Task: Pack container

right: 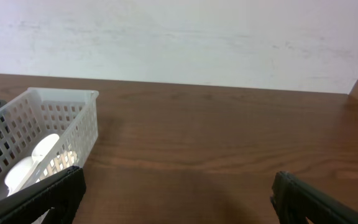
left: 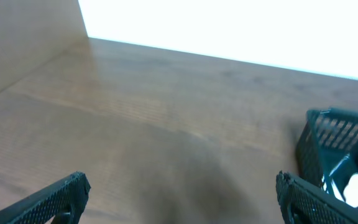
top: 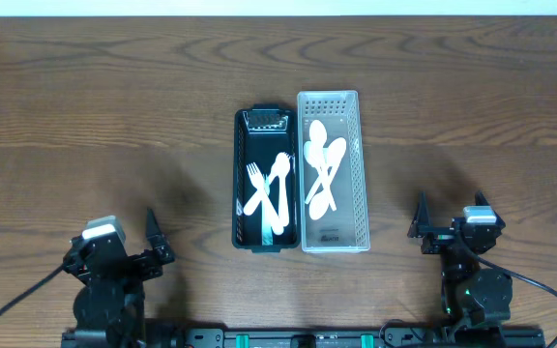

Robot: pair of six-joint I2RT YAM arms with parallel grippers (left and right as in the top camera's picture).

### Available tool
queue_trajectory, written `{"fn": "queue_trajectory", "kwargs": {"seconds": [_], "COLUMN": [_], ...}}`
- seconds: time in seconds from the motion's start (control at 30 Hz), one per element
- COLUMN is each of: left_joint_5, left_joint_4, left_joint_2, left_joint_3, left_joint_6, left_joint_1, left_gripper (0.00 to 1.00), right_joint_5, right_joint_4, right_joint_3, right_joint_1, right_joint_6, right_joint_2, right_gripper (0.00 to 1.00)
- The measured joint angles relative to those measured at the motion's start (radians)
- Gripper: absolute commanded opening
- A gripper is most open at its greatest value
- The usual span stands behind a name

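I count two baskets on the worktop (top: 114, 116): one black basket (top: 239, 174) and one white basket (top: 361, 174). The black one holds forks (top: 267, 188), at least two, crossed; I can't rule out a third among them. The white one holds spoons (top: 322, 164), four as far as I can tell, overlapping.

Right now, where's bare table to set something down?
Wide bare table left of the black basket and right of the white basket, plus a strip beyond both. Crowded in the middle: the baskets sit side by side, both holding cutlery.
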Motion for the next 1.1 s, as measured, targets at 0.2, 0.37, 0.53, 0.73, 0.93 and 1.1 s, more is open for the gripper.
{"fn": "queue_trajectory", "kwargs": {"seconds": [0.2,0.37,0.53,0.73,0.93,1.1], "left_joint_5": [0.009,0.019,0.029,0.037,0.037,0.045], "left_joint_4": [0.264,0.496,0.581,0.576,0.576,0.576], "left_joint_2": [-0.064,-0.065,-0.066,-0.064,-0.064,-0.064], "left_joint_3": [-0.165,-0.304,-0.422,-0.438,-0.438,-0.438], "left_joint_6": [0.0,0.0,0.0,0.019,0.043,0.046], "left_joint_1": [0.0,0.0,0.0,0.012,0.061,0.064], "left_gripper": [0.98,0.98,0.98,0.98,0.98,0.98], "right_joint_5": [0.0,0.0,0.0,-0.001,0.0,0.0], "right_joint_4": [0.0,0.0,0.0,0.001,0.001,0.001], "right_joint_3": [0.0,0.0,0.0,-0.001,-0.001,-0.001], "right_joint_1": [0.0,0.0,0.0,0.0,0.0,0.0], "right_joint_6": [0.0,0.0,0.0,0.0,0.0,0.0], "right_joint_2": [-0.001,-0.001,-0.001,-0.002,-0.002,-0.002], "right_gripper": [0.99,0.99,0.99,0.99,0.99,0.99]}}
